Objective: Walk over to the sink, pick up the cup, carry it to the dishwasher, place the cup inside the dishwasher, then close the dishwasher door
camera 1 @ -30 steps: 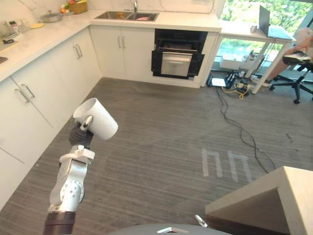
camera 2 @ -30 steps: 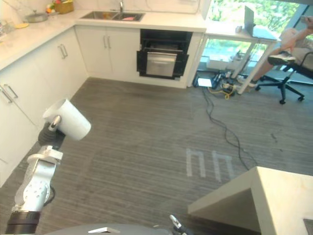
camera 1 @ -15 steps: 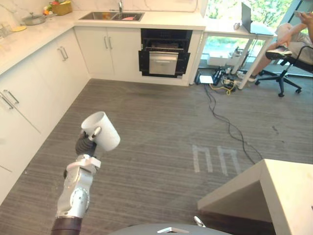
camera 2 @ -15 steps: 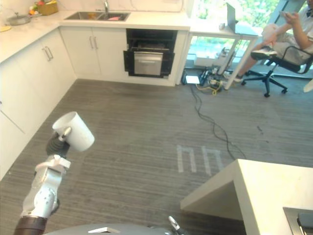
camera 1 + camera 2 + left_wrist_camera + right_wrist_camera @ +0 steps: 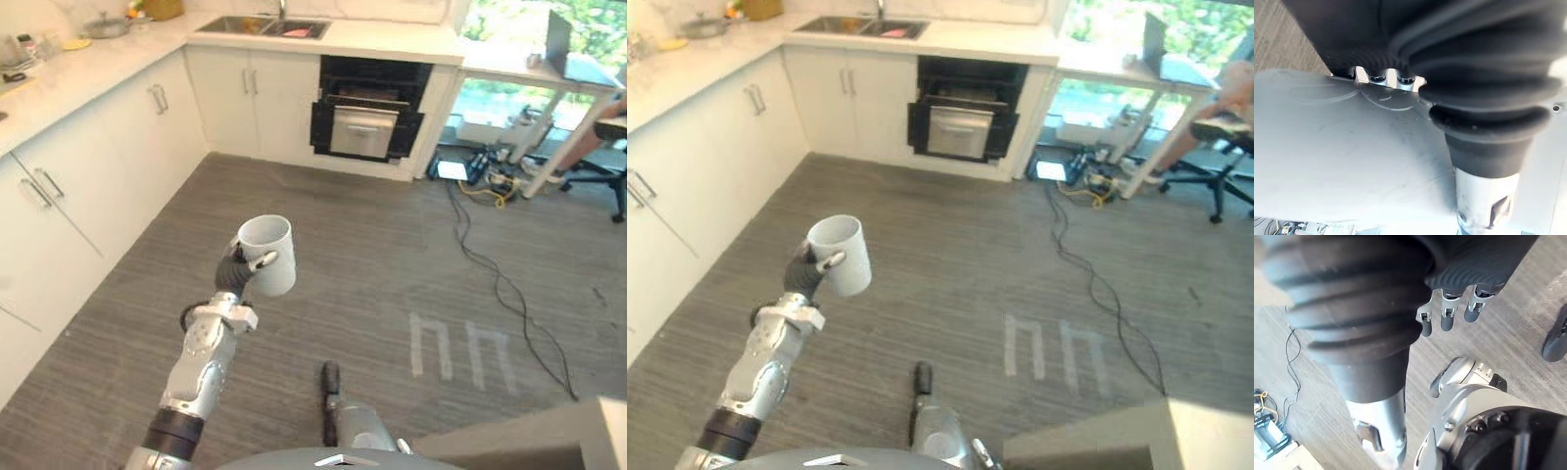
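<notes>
Cup (image 5: pixel 267 254): white, held near upright, mouth up, over the grey floor (image 5: pixel 392 245) mid-kitchen
Left hand (image 5: pixel 235 277): fingers curled round its side, raised ahead, apparently to carry it level
Right hand (image 5: pixel 1448 318): hung low, fingers loose, holding nothing, seemingly kept free for the door
Dishwasher (image 5: pixel 367 119): stood open well ahead, beside the sink (image 5: pixel 263 27) cabinet
</notes>
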Tool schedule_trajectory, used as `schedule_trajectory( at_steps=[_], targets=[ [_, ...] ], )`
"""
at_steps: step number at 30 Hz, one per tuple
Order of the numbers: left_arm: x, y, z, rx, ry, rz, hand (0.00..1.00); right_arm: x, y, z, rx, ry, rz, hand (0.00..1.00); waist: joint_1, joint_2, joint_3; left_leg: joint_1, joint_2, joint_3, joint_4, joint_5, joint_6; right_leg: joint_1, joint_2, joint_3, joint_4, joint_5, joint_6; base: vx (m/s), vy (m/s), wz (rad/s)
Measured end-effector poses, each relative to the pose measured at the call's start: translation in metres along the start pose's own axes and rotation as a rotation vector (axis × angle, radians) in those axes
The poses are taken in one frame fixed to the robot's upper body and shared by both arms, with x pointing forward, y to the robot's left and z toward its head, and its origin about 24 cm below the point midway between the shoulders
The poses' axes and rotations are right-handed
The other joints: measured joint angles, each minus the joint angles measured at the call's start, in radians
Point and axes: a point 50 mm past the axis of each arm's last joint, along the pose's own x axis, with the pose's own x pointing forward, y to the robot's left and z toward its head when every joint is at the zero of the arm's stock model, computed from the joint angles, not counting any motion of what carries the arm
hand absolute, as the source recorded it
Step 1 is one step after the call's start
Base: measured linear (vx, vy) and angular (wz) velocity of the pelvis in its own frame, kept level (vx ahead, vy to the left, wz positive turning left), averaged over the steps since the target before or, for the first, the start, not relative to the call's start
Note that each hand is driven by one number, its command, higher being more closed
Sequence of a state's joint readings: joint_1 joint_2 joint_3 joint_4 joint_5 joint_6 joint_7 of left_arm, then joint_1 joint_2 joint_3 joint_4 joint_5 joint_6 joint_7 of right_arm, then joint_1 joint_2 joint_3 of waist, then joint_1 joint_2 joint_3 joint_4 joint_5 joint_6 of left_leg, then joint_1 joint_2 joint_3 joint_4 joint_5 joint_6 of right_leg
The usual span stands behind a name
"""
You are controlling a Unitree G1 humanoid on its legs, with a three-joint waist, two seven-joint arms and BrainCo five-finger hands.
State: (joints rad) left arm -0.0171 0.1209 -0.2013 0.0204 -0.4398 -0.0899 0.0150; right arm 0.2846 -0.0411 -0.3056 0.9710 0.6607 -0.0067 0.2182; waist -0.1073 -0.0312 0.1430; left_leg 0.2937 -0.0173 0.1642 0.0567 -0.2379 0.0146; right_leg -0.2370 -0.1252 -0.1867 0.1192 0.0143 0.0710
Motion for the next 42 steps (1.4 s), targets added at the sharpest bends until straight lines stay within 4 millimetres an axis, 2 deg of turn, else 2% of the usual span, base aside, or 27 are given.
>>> schedule_trajectory(
  at_steps=[1,2,3,4,7,8,9,10,11,14,17,19,21,22,23,25,27,28,31,32,33,34,36,38,40,41,42],
  targets=[
    [-0.004,0.001,0.001,-0.009,-0.006,0.01,1.0,-0.003,-0.006,0.0,-0.009,-0.002,-0.024,0.0,0.004,-0.001,-0.004,0.037,0.013,0.0,0.004,-0.029,-0.014,-0.008,-0.004,-0.022,0.074,0.053,-0.043,0.71,-0.365,0.35],
    [-0.006,-0.002,0.003,-0.014,-0.016,-0.006,1.0,-0.004,-0.009,0.002,-0.015,-0.009,-0.039,0.0,0.001,0.039,-0.011,0.063,0.053,-0.003,0.014,-0.066,-0.032,-0.026,0.017,-0.032,0.174,0.063,-0.064,0.68,-0.309,0.26],
    [-0.005,-0.004,0.005,-0.029,-0.028,-0.018,1.0,-0.004,-0.011,0.005,-0.023,-0.022,-0.05,0.0,0.0,0.069,-0.023,0.068,0.086,-0.005,0.016,-0.087,-0.036,-0.052,0.035,-0.053,0.246,0.021,-0.103,0.65,-0.294,0.38],
    [-0.004,-0.006,0.006,-0.032,-0.03,-0.029,1.0,-0.004,-0.011,0.006,-0.021,-0.031,-0.054,0.0,-0.003,0.095,-0.034,0.067,0.105,-0.008,0.033,-0.081,-0.04,-0.06,0.042,-0.069,0.29,-0.03,-0.105,0.6,-0.291,0.38],
    [-0.007,-0.008,0.002,-0.044,-0.019,-0.04,1.0,-0.005,-0.011,0.004,-0.015,-0.042,-0.072,0.0,-0.01,0.082,-0.038,0.053,0.122,0.0,0.197,-0.016,-0.052,0.002,0.027,-0.097,0.364,-0.146,-0.104,0.41,-0.248,0.29],
    [-0.008,-0.009,0.001,-0.048,-0.016,-0.034,1.0,-0.005,-0.01,0.005,-0.031,-0.052,-0.068,0.0,-0.007,0.08,-0.035,0.012,0.144,0.004,0.34,0.006,-0.088,0.042,0.035,-0.099,0.348,-0.172,-0.112,0.46,-0.295,0.14],
    [-0.009,-0.011,0.0,-0.052,-0.021,-0.027,1.0,-0.007,-0.009,0.011,-0.074,-0.085,-0.058,0.0,-0.002,0.083,-0.031,-0.103,0.205,-0.004,0.607,0.09,-0.19,0.105,0.059,-0.102,0.302,-0.183,-0.116,0.29,-0.171,0.01],
    [-0.01,-0.012,0.0,-0.059,-0.025,-0.022,1.0,-0.007,-0.009,0.015,-0.091,-0.104,-0.055,0.0,0.0,0.089,-0.033,-0.158,0.237,-0.008,0.721,0.167,-0.222,0.136,0.077,-0.103,0.276,-0.185,-0.118,0.43,-0.132,-0.18],
    [-0.013,-0.011,0.0,-0.065,-0.031,-0.005,1.0,-0.007,-0.005,0.027,-0.147,-0.146,-0.034,0.0,0.008,0.105,-0.035,-0.236,0.292,0.005,0.903,0.241,-0.209,0.197,0.103,-0.103,0.226,-0.191,-0.13,0.36,-0.016,-0.37],
    [-0.019,-0.004,-0.001,-0.066,-0.035,0.048,1.0,-0.002,0.027,0.059,-0.244,-0.258,0.065,0.0,0.021,0.1,-0.032,-0.383,0.379,0.136,1.051,0.131,-0.065,0.33,0.121,-0.066,0.138,-0.207,-0.136,0.36,-0.008,-0.43],
    [-0.025,0.01,0.001,-0.039,-0.048,0.132,1.0,0.007,0.077,0.097,-0.274,-0.388,0.174,0.0,0.059,0.08,-0.03,-0.438,0.332,0.204,0.708,0.047,-0.088,0.351,0.08,-0.009,0.123,-0.214,-0.121,0.32,0.081,-0.77],
    [-0.026,0.015,0.007,0.005,-0.079,0.177,1.0,0.003,0.114,0.12,-0.294,-0.501,0.265,0.0,0.059,0.077,-0.026,-0.43,0.253,0.162,0.213,0.112,-0.131,0.361,0.041,0.013,0.139,-0.197,-0.069,0.38,0.205,-0.4],
    [-0.025,0.012,0.018,0.041,-0.129,0.172,1.0,-0.003,0.128,0.133,-0.296,-0.573,0.306,0.0,0.057,0.08,-0.025,-0.455,0.256,0.118,0.064,0.154,-0.176,0.381,0.035,0.016,0.139,-0.212,-0.044,0.41,0.262,-0.11],
    [-0.023,0.011,0.024,0.053,-0.158,0.165,1.0,-0.004,0.128,0.135,-0.292,-0.592,0.307,0.0,0.056,0.078,-0.016,-0.461,0.256,0.125,0.058,0.164,-0.167,0.405,0.023,0.017,0.142,-0.233,-0.011,0.49,0.388,-0.06],
    [-0.022,0.013,0.027,0.069,-0.174,0.165,1.0,-0.004,0.124,0.138,-0.276,-0.608,0.294,0.0,0.055,0.074,-0.008,-0.437,0.242,0.143,0.081,0.261,-0.138,0.456,-0.015,0.018,0.152,-0.274,0.03,0.4,0.36,-0.08],
    [-0.023,0.017,0.028,0.075,-0.179,0.18,1.0,-0.004,0.118,0.134,-0.255,-0.6,0.284,0.0,0.052,0.041,-0.004,-0.429,0.193,0.13,0.137,0.284,-0.119,0.48,-0.064,0.018,0.182,-0.296,0.029,0.4,0.352,-0.07],
    [-0.023,0.024,0.031,0.082,-0.19,0.202,1.0,-0.004,0.108,0.124,-0.235,-0.573,0.261,0.0,0.052,-0.005,-0.012,-0.415,0.103,0.116,0.195,0.251,-0.049,0.448,-0.164,0.023,0.333,-0.29,0.014,0.4,0.356,-0.05],
    [-0.023,0.025,0.032,0.087,-0.188,0.203,1.0,-0.003,0.105,0.117,-0.209,-0.557,0.248,0.0,0.048,-0.027,-0.013,-0.392,0.066,0.141,0.206,0.227,-0.007,0.404,-0.219,0.039,0.45,-0.253,0.02,0.39,0.352,0.03],
    [-0.015,0.016,0.034,0.094,-0.189,0.153,1.0,-0.002,0.099,0.097,-0.164,-0.502,0.229,0.0,0.04,-0.042,-0.007,-0.316,0.005,0.127,0.216,0.15,0.033,0.306,-0.294,0.086,0.706,-0.021,0.044,0.36,0.284,0.14],
    [-0.013,0.012,0.034,0.098,-0.19,0.134,1.0,-0.002,0.099,0.09,-0.154,-0.483,0.228,0.0,0.037,-0.035,-0.002,-0.288,0.0,0.123,0.215,0.13,0.042,0.259,-0.289,0.116,0.805,-0.048,0.047,0.37,0.223,0.08],
    [-0.011,0.008,0.033,0.093,-0.189,0.121,1.0,-0.002,0.102,0.083,-0.156,-0.469,0.239,0.0,0.032,-0.034,-0.002,-0.239,-0.001,0.118,0.196,0.114,0.058,0.189,-0.265,0.113,0.898,-0.146,0.02,0.34,0.152,0.08],
    [-0.008,0.001,0.031,0.09,-0.181,0.091,1.0,-0.006,0.104,0.08,-0.153,-0.473,0.255,0.0,0.024,-0.011,0.003,-0.198,-0.001,0.11,0.161,0.104,0.055,0.127,-0.215,0.091,0.898,-0.211,0.012,0.28,0.1,0.06],
    [-0.003,-0.009,0.033,0.091,-0.187,0.041,1.0,-0.015,0.11,0.08,-0.163,-0.501,0.302,0.0,-0.001,-0.007,-0.001,-0.161,-0.001,0.098,0.104,0.1,0.049,0.018,-0.129,0.059,0.748,-0.257,0.014,0.28,0.051,0.25],
    [0.0,-0.017,0.033,0.113,-0.182,-0.044,1.0,-0.026,0.107,0.083,-0.149,-0.547,0.325,0.0,-0.032,-0.017,-0.001,-0.127,0.004,0.081,0.065,0.099,0.047,-0.026,-0.063,-0.007,0.432,-0.203,0.002,0.34,-0.009,0.43],
    [-0.002,-0.022,0.031,0.122,-0.168,-0.12,1.0,-0.04,0.103,0.087,-0.155,-0.607,0.364,0.0,-0.023,-0.026,0.006,-0.04,0.007,0.11,0.075,0.037,0.0,-0.011,-0.012,-0.111,0.097,-0.055,-0.013,0.44,-0.059,-0.07],
    [-0.004,-0.022,0.031,0.126,-0.17,-0.126,1.0,-0.043,0.104,0.088,-0.162,-0.619,0.38,0.0,-0.02,-0.024,0.006,-0.017,0.005,0.114,0.085,0.009,-0.009,-0.007,-0.011,-0.135,0.081,-0.039,-0.021,0.48,-0.086,-0.32],
    [-0.007,-0.022,0.035,0.125,-0.189,-0.132,1.0,-0.05,0.104,0.091,-0.173,-0.648,0.406,0.0,-0.012,-0.046,-0.013,0.027,-0.006,0.122,0.101,-0.047,-0.024,-0.004,-0.016,-0.167,0.104,-0.022,-0.065,0.55,-0.098,-0.44]
  ],
)
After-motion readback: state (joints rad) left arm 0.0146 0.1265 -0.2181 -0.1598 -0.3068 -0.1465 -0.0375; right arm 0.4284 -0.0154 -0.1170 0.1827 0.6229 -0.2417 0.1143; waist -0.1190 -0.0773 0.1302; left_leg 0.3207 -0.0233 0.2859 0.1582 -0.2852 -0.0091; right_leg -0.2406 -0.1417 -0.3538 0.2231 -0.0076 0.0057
